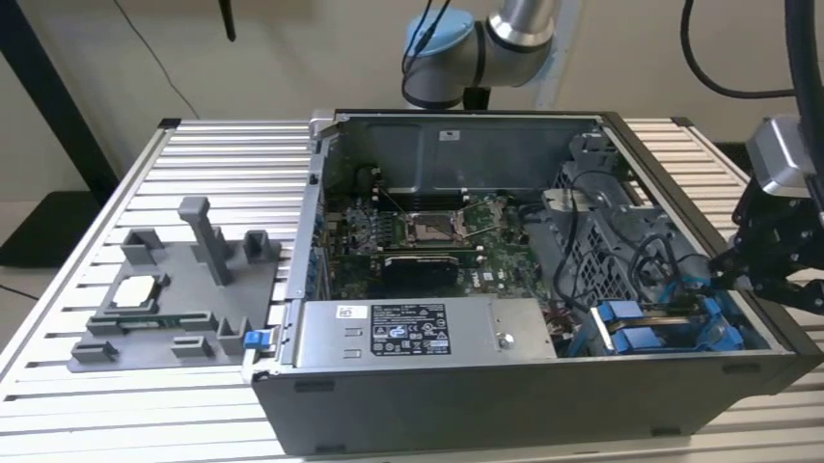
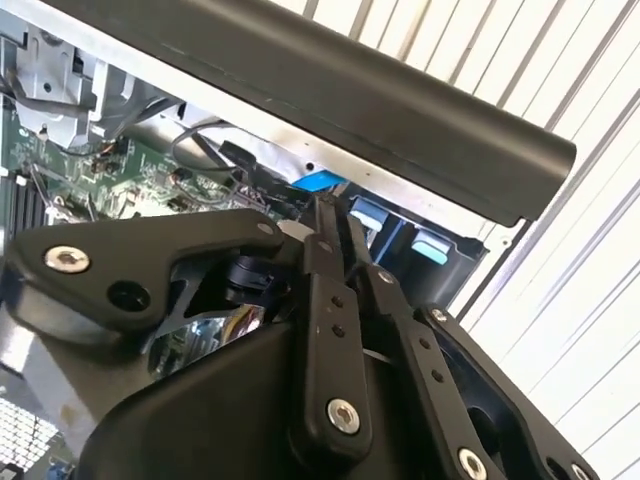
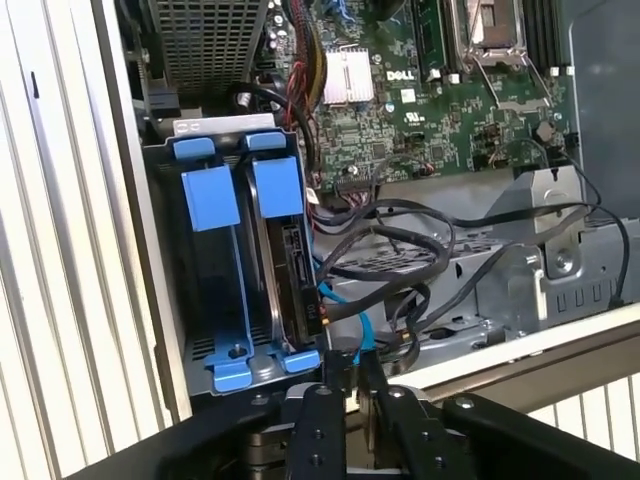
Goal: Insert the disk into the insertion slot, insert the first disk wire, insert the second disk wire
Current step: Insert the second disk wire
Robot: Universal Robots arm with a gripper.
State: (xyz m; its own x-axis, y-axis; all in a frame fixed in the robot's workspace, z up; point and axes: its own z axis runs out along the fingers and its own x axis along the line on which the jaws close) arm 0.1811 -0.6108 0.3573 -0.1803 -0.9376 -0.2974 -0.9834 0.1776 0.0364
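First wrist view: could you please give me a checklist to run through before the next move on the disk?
1. The disk sits in the insertion slot, beside a second blue carrier: ok.
2. The blue wire is plugged into the disk: cannot tell.
3. The gripper is close to the disk's connector edge and the blue wire: ok.
4. The black cables are clear of the disk: not ok, they loop right beside it.

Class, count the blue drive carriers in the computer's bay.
2, side by side: outer carrier nearer the case wall, inner carrier nearer the motherboard. More may be hidden.
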